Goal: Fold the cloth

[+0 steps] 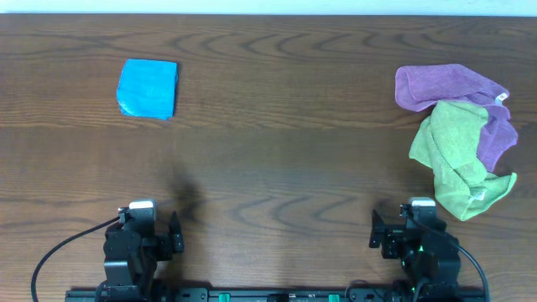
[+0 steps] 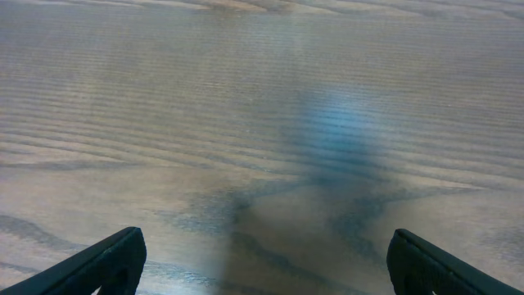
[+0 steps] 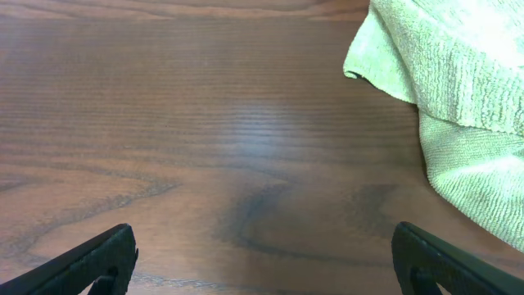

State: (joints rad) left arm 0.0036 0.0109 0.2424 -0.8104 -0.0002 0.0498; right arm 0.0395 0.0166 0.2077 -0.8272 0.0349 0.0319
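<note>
A crumpled lime-green cloth (image 1: 457,159) lies in a heap at the right of the wooden table, partly tangled with a purple cloth (image 1: 457,88). The green cloth fills the upper right of the right wrist view (image 3: 458,90). My right gripper (image 3: 262,262) is open and empty, near the table's front edge, short of and left of the green cloth. My left gripper (image 2: 262,262) is open and empty over bare wood at the front left. In the overhead view both grippers, left (image 1: 143,231) and right (image 1: 415,231), sit at the near edge.
A small bright-blue folded square cloth (image 1: 148,87) lies at the back left. The purple cloth lies under the green heap, showing at its top and right side. The table's near edge holds the arm bases.
</note>
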